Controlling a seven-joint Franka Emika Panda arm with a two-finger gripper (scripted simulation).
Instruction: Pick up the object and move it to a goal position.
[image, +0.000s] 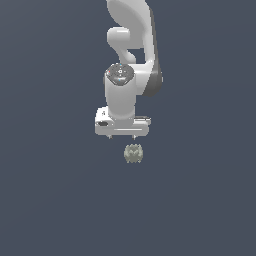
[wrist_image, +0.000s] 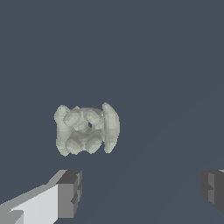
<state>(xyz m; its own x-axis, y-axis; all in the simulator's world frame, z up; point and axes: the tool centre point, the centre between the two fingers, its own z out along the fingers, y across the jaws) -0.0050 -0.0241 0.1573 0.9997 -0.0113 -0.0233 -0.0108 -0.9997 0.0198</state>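
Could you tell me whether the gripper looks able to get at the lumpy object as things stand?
Probably yes: the gripper is open, and nothing lies between it and the object.

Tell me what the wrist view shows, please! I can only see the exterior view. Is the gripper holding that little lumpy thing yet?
Observer: No. In the wrist view the gripper is open. Its fingers are wide apart with nothing between them, and the object touches neither.
Operator: What does it look like up close?
Observer: It has lumpy knobs at one end and a wider, rounded disc at the other.
Operator: Is there anything in the middle?
Observer: There is a small dark hole among the knobs.
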